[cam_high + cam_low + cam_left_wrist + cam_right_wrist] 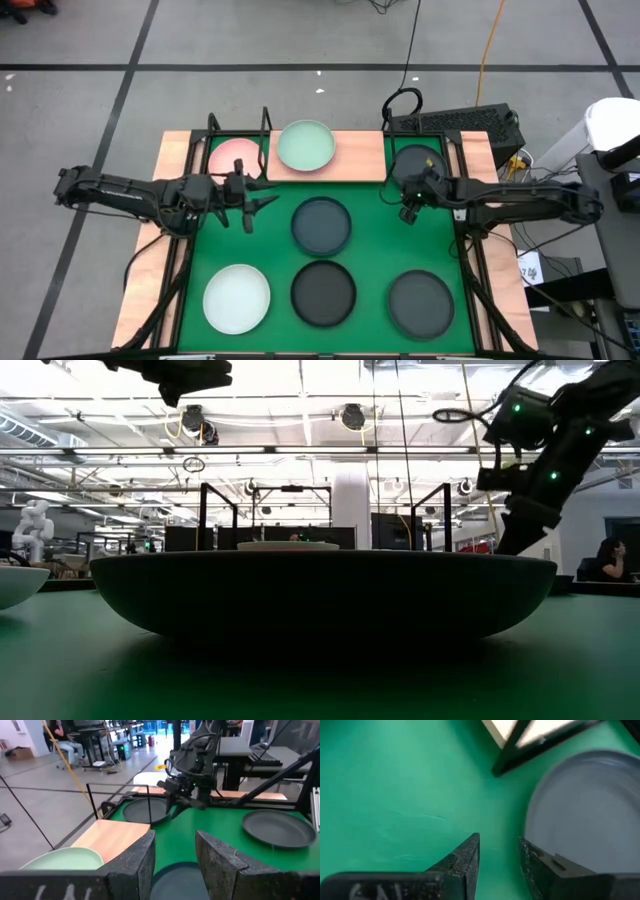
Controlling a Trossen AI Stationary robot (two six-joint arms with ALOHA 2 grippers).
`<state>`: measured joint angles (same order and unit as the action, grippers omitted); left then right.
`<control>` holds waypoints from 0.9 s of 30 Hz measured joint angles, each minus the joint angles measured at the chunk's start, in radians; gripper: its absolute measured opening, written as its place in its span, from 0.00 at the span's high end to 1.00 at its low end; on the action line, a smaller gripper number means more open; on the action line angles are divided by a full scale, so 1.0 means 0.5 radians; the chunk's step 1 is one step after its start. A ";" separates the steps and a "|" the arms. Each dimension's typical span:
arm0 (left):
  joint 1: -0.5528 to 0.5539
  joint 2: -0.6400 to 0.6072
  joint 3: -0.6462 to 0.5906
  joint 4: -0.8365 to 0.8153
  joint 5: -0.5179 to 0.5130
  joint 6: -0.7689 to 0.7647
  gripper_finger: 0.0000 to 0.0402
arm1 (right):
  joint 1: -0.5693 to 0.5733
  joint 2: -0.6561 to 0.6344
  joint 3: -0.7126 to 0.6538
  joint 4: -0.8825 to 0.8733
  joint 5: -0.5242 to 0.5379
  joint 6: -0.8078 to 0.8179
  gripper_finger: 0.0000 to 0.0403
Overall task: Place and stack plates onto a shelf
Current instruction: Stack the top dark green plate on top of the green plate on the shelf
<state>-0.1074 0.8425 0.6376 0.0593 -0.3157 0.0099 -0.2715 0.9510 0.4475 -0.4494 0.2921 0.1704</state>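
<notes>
On and beside the light wooden shelf board (355, 155) at the far edge of the green mat (375, 235) sit three round plates: a light pink plate (235, 157) at its left end between black wire uprights, a pale mint plate (306, 146) on the board, and a dark grey plate (413, 163) at its right end. None is stacked on another yet, so the job looks roughly begun rather than nearly done.

In front of the shelf, on the mat, four more plates wait: a dark blue-grey plate (321, 225) nearest the shelf, then farther from it a pale white plate (237, 298), a black plate (323, 293) and a dark grey shallow plate (421, 303). They lie apart from each other, which leaves room for fingers to reach each rim.

The left gripper (256, 203) hovers just in front of the shelf's left end, near the blue-grey plate, its fingers (135, 865) spread a moderate way and holding nothing. The right gripper (409, 212) hangs just in front of the shelf's right end, by the dark grey plate there; its fingers (462, 860) stand narrowly apart and empty, angled down toward the mat beside a grey plate rim (580, 815). Probably each arm is placed to take the plates on its own side.
</notes>
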 joint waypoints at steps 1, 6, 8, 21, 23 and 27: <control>0.000 0.001 0.000 -0.005 0.000 0.007 0.64 | -0.024 0.009 -0.012 0.015 0.022 -0.015 0.71; 0.000 0.000 0.000 -0.007 0.000 0.014 0.64 | -0.132 0.063 -0.053 0.126 0.051 -0.112 0.71; 0.000 0.000 0.000 -0.007 0.000 0.014 0.64 | -0.166 0.093 -0.073 0.170 0.049 -0.124 0.71; 0.000 0.001 0.000 -0.024 0.000 0.021 0.64 | -0.282 0.199 -0.275 0.399 0.049 -0.056 0.78; 0.000 0.001 0.000 -0.024 0.000 0.002 0.64 | -0.281 0.181 -0.275 0.404 0.044 -0.055 0.86; 0.000 0.001 0.000 -0.024 0.000 -0.035 0.64 | -0.278 0.133 -0.276 0.437 0.071 -0.082 0.97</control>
<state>-0.1074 0.8429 0.6376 0.0475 -0.3157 -0.0074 -0.4107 1.0177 0.3094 -0.2311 0.3278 0.1291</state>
